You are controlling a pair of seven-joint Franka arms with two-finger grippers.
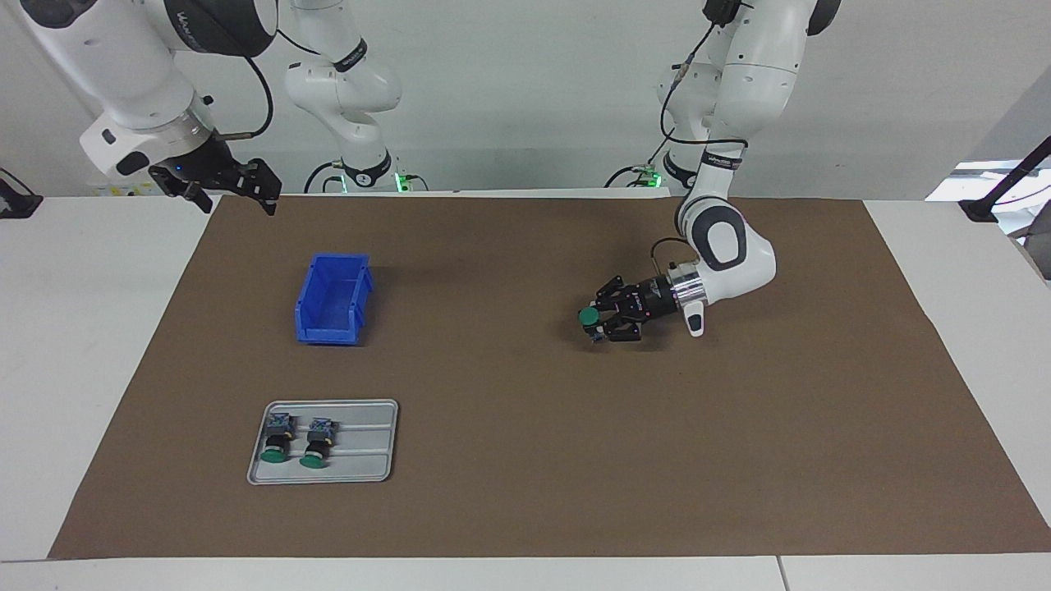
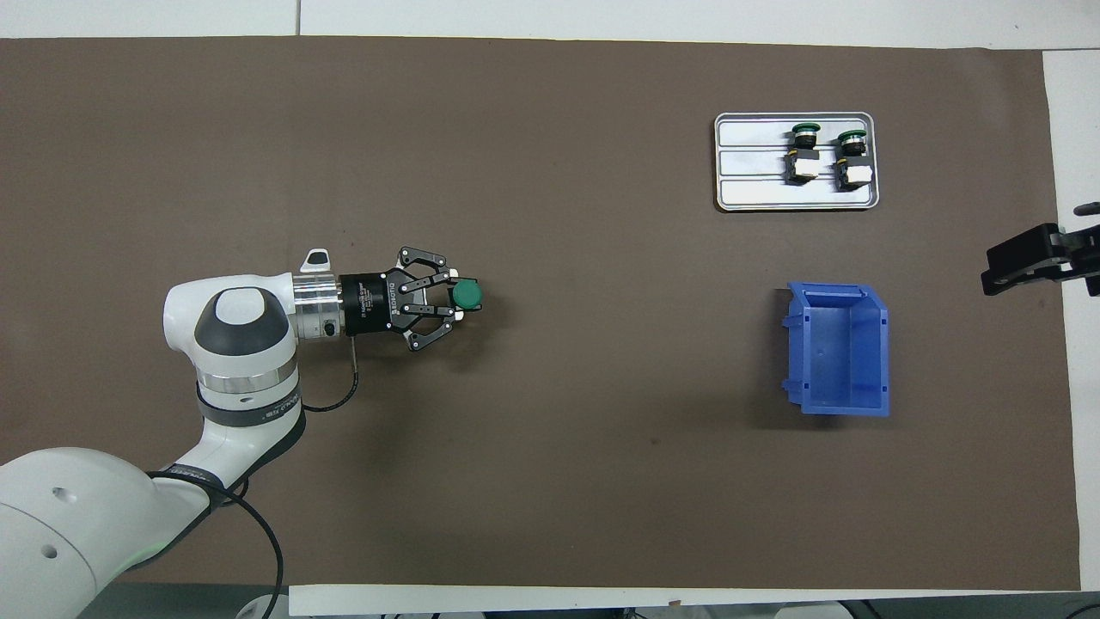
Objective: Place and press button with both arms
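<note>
Left gripper is clamped on the button, green cap sideways, low over the brown mat toward its own end of the table. Released tilted, it could topple. Right gripper waits, fingers apart.

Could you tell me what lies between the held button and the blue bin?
Nothing: in the overhead view only bare brown mat separates the button in the left gripper from the blue bin.

A white table carries a brown mat, on which sit a blue bin and a grey tray.
</note>
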